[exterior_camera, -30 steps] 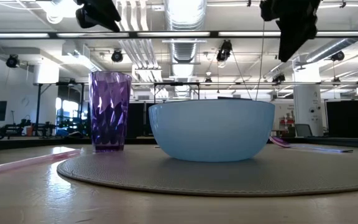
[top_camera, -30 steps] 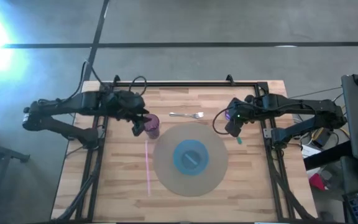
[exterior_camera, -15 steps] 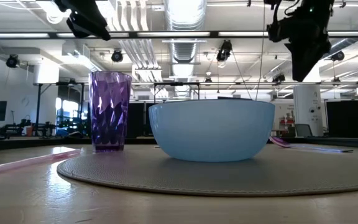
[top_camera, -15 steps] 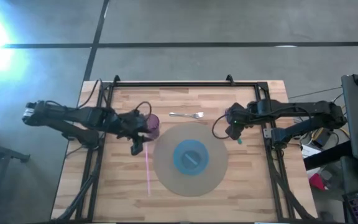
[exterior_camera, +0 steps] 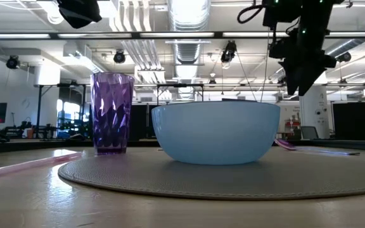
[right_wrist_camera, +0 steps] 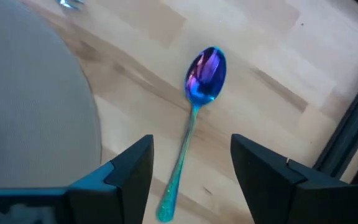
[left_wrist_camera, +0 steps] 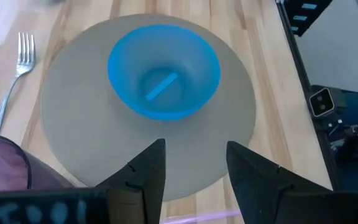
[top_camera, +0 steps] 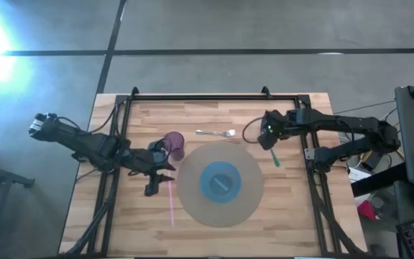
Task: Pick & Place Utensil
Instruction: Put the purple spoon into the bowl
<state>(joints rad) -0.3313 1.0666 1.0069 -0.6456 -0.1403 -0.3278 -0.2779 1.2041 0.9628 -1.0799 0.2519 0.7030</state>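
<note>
An iridescent blue-purple spoon (right_wrist_camera: pixel 194 112) lies flat on the wood right of the round grey mat (top_camera: pixel 192 194), also seen as the spoon (top_camera: pixel 275 158) from above. My right gripper (right_wrist_camera: pixel 190 149) hovers open above it, a finger on either side of the handle, touching nothing; it also shows as the right gripper (top_camera: pixel 268 138). A silver fork (top_camera: pixel 216 133) lies beyond the mat. My left gripper (top_camera: pixel 157 184) is open above the table near a thin pink stick (top_camera: pixel 171 196), just left of the mat.
A light blue bowl (top_camera: pixel 221 181) sits in the middle of the mat. A purple faceted cup (top_camera: pixel 175 144) stands upright at the mat's far left side. The black frame rail (top_camera: pixel 309 155) runs close to the spoon on the right.
My left gripper has drawn away from the purple cup toward the table's near edge and now hangs by the pink stick. My right gripper has come down over the spoon, shifting slightly toward the far edge. No object has moved.
</note>
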